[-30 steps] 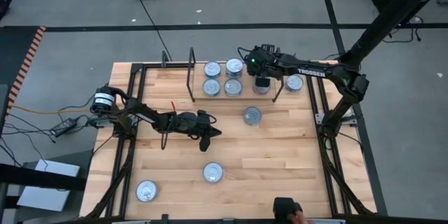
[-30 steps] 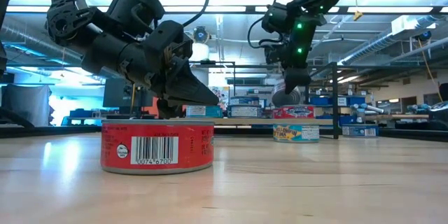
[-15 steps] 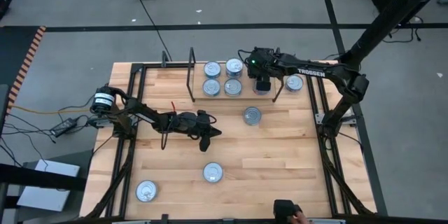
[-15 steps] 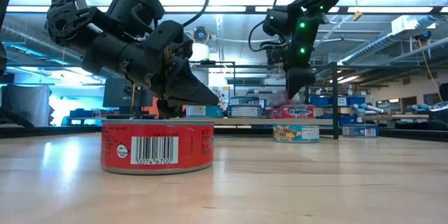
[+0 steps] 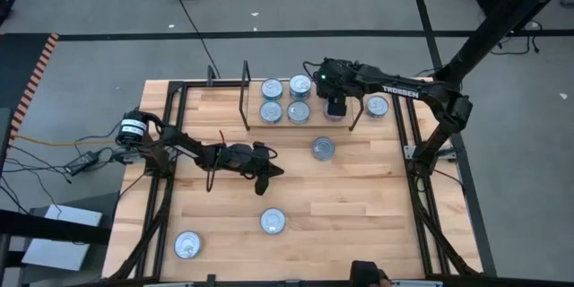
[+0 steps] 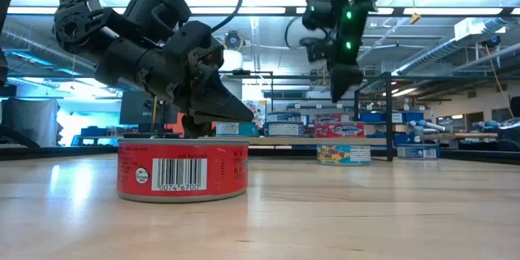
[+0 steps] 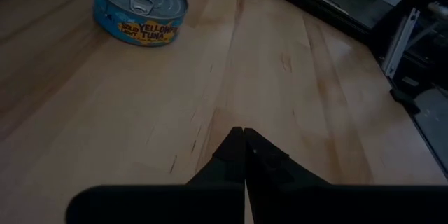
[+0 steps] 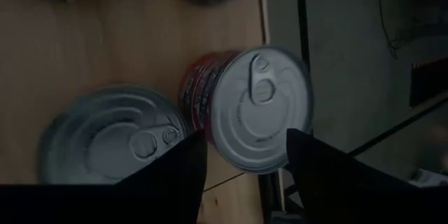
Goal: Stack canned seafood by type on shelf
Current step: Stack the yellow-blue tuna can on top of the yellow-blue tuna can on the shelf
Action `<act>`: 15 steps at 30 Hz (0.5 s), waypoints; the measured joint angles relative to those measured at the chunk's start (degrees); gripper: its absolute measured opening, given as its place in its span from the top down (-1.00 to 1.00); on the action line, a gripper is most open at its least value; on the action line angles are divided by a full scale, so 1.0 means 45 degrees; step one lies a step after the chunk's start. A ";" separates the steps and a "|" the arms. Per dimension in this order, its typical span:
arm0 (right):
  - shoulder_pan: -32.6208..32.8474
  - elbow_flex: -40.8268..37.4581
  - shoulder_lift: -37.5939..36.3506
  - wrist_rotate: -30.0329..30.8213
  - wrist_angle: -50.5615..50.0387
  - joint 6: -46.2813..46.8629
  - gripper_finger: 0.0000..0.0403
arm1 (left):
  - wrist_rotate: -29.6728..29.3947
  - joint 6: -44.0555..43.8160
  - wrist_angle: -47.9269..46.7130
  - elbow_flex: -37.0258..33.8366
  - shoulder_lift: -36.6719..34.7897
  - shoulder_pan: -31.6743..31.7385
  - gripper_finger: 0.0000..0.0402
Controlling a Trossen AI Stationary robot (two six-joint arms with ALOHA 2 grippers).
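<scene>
Judged as roughly half done.

Toward the left corner of the table (image 5: 359, 199), at the edge opposite to the shelf: one loose tin (image 5: 186, 245), well apart from everything, not yet sorted. Further right, near the same edge, a second loose tin (image 5: 273, 221), also waiting.

Over the middle of the table, the left gripper (image 5: 266, 172), fingers pressed together, holding nothing, only waiting.

On the shelf (image 5: 305, 125), along the far edge between the left upright (image 5: 245, 99) and the right upright (image 5: 357, 112): four silver lids (image 5: 285, 100) in two rows of two, just beside each other. Whether single tins or stacks, cannot tell from above.

In front of the shelf, between it and the table's middle: a third loose tin (image 5: 323, 149), teal and yellow on its side in the low view.

At the shelf's right end, the right gripper (image 8: 245, 162), fingers apart, hanging above a red tin (image 8: 262, 108) and not touching it; likely just placed there.

Beyond the right upright, near the right edge: one more tin (image 5: 378, 106), outside the shelf.

Left to do, by this judgement: four tins to bring in and stack by label colour.
</scene>
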 joint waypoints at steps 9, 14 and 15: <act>0.2225 0.0006 -0.0531 -0.2905 0.1170 0.6014 0.68 | 0.1508 -0.0013 0.0134 0.0005 -0.0020 0.0000 0.99; 0.4024 -0.1257 -0.0614 -0.2925 0.4114 0.7594 0.94 | 0.2508 0.0404 0.0117 0.0005 -0.0024 0.0000 0.99; 0.4319 -0.1499 -0.0614 -0.2920 0.4650 0.7943 0.94 | 0.2620 0.0558 0.0117 0.0005 -0.0024 0.0000 0.99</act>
